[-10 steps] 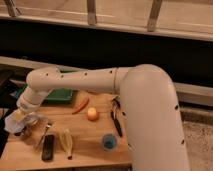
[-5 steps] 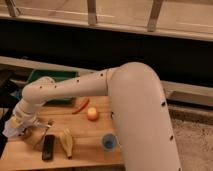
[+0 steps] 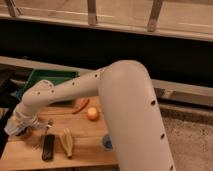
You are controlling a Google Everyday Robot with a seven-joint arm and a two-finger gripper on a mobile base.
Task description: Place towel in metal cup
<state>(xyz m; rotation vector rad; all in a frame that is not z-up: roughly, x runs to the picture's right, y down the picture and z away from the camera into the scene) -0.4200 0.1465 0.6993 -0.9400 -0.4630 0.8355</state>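
— Where the arm (image 3: 125,100) bends, how does it lie against the table (image 3: 85,150)?

— Its thick white elbow fills the right half of the view, above the table's right end. From there the forearm slopes down and left, crossing over the table's back edge, and ends over the table's left end.

— And the gripper?

— The gripper (image 3: 20,129) sits at the table's far left, well above the wood, pointing down. Something pale, likely the towel (image 3: 12,125), bunches around it on the left side. The fingers are nearly shut, but I cannot tell whether they truly hold that cloth.

— The cup?

— A dark, roundish shape under the gripper, at the table's left edge, may be the cup (image 3: 22,133), but it is mostly hidden by the wrist. Whether the cloth is inside it or only above it, I cannot tell.

— What else is on the table?

— A black remote (image 3: 48,147) near the front edge, left of centre, with a banana (image 3: 66,142) just beside it to the right. An orange (image 3: 92,114) lies near the middle, a red pepper (image 3: 81,105) behind it toward the back edge. A blue thing (image 3: 106,142) sits at the front right, close to the arm. A green bin (image 3: 47,80) stands behind the table's back left edge, partly covered by the forearm.
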